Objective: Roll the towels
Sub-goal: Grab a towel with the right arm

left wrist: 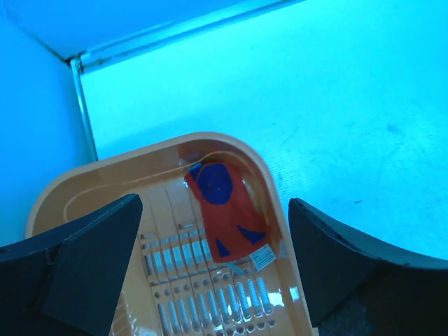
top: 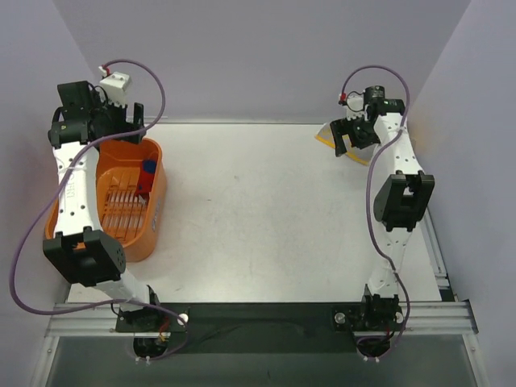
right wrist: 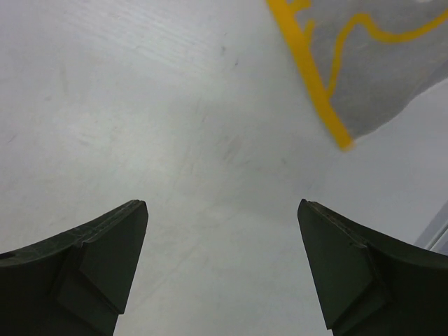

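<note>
Beneath the left gripper (left wrist: 215,201), down between its two wide-spread fingers (left wrist: 91,273), sits the orange slotted tub (left wrist: 210,138). The red towel (left wrist: 227,210) lies inside it as a narrow bundle. It has dark printed shapes on it and a small white label at the end nearer the fingers. The bundle sits on the tub floor toward the far right corner, close to the curved wall there. The jaws are apart and hold nothing; neither finger touches the cloth or the tub.

Ahead of the right gripper (right wrist: 222,204) and off to its right lies the other towel (right wrist: 381,66) — pale cloth with a yellow border and a yellow squiggle across it. It lies flat on the white table (right wrist: 175,126), one corner pointing back toward the fingers. These jaws also stand wide, with bare tabletop between them, and the towel's corner lies just beyond the right-hand fingertip without touching it.

From above, the two grippers are well apart — the left one over the tub's far end, the right one at the far right of the table, partly covering its towel.
</note>
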